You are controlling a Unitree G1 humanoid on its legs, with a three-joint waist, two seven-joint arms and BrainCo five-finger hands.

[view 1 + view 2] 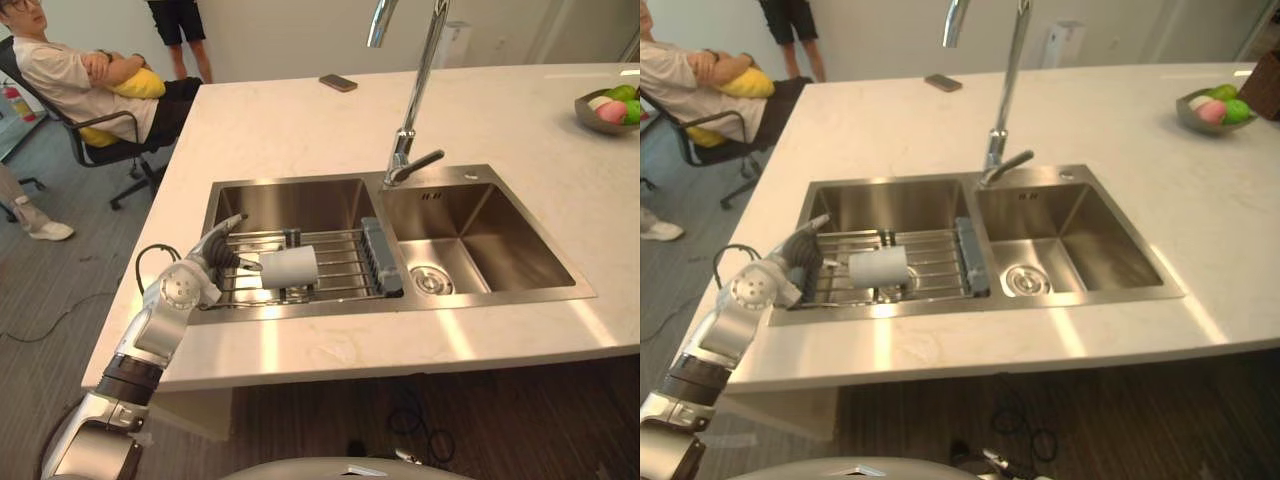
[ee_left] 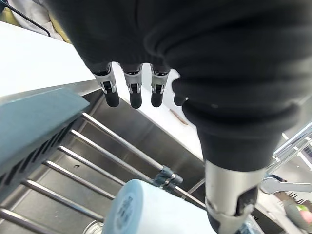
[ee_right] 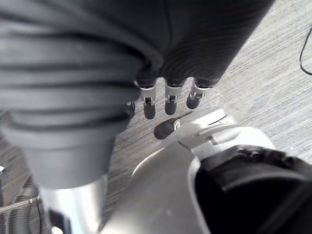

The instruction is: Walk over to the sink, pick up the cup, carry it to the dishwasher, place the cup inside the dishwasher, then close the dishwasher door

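1. Hanging low over the grey floor [image 3: 273, 87], right hand [image 3: 168, 102]: fingers loose and nearly straight, nothing in it.
2. Left hand [image 1: 215, 255] reaches in over the near-left rim of the sink [image 1: 480, 300]. Its fingers [image 2: 131, 90] are extended and spread above the rack bars, holding nothing. The thumb lies beside the cup; contact not discernible.
3. White cup [image 1: 290, 267] lies on its side on the wire rack [image 1: 340, 262] spanning the left basin, just beside the left hand's fingertips.
4. Right basin holds nothing but its drain; faucet [image 1: 405, 150] stands behind the divider.
5. Far tabletop [image 1: 300, 130]: phone [image 1: 338, 82]; fruit bowl [image 1: 585, 112] at far right.
6. Beyond the left edge, a person [image 1: 70, 70] sits in an office chair [image 1: 125, 150].
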